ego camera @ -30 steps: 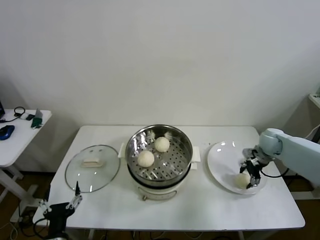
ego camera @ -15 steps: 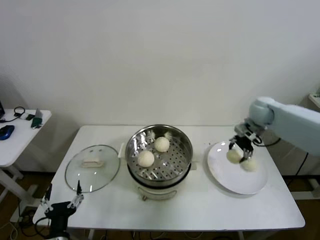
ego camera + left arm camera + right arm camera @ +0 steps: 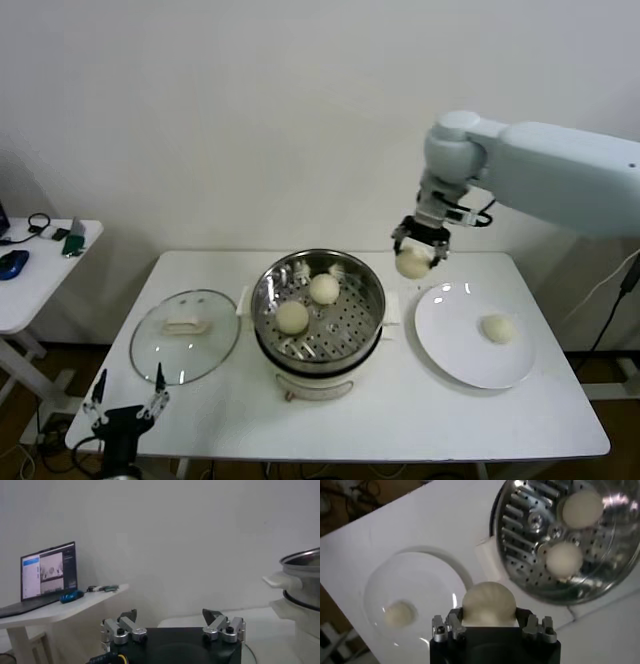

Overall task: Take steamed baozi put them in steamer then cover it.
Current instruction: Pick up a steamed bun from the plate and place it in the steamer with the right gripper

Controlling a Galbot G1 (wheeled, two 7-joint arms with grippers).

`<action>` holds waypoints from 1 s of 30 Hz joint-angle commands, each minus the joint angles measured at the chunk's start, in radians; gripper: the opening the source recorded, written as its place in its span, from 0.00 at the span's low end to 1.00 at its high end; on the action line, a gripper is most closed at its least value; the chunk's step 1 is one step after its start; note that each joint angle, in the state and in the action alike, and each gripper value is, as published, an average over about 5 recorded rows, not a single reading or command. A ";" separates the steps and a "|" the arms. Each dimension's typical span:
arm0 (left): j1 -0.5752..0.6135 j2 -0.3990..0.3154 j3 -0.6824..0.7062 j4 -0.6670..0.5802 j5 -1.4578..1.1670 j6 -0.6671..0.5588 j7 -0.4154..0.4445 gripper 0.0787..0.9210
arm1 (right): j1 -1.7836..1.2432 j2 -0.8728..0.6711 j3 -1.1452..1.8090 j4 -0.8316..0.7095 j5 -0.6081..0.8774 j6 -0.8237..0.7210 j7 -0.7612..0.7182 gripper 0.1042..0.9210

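Note:
My right gripper [image 3: 414,252] is shut on a cream-white baozi [image 3: 412,263] and holds it in the air between the steamer [image 3: 318,312] and the white plate [image 3: 470,337]. In the right wrist view the baozi [image 3: 489,603] fills the jaws. Two baozi [image 3: 323,288] [image 3: 292,317] lie on the steamer's perforated tray, also seen in the right wrist view [image 3: 581,508] [image 3: 564,559]. One baozi [image 3: 497,328] lies on the plate. My left gripper [image 3: 126,397] is open and parked low at the table's front left corner.
The glass lid [image 3: 185,335] with a cream handle lies flat on the table left of the steamer. A side table [image 3: 35,270] with a laptop and small items stands at the far left. The wall is close behind the table.
My right gripper has lifted a baozi off the plate and carried it up and left toward the steamer. One baozi stays on the plate. The left arm has not moved.

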 commanded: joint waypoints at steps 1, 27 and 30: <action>0.002 0.004 0.003 0.015 -0.001 -0.003 0.001 0.88 | -0.049 0.239 0.046 0.075 -0.094 0.084 0.003 0.71; -0.006 0.017 -0.009 0.034 -0.027 0.002 0.000 0.88 | -0.282 0.353 0.002 0.052 -0.174 0.087 -0.010 0.72; -0.007 0.017 -0.009 0.036 -0.027 0.002 0.000 0.88 | -0.288 0.356 0.006 0.041 -0.182 0.091 -0.006 0.72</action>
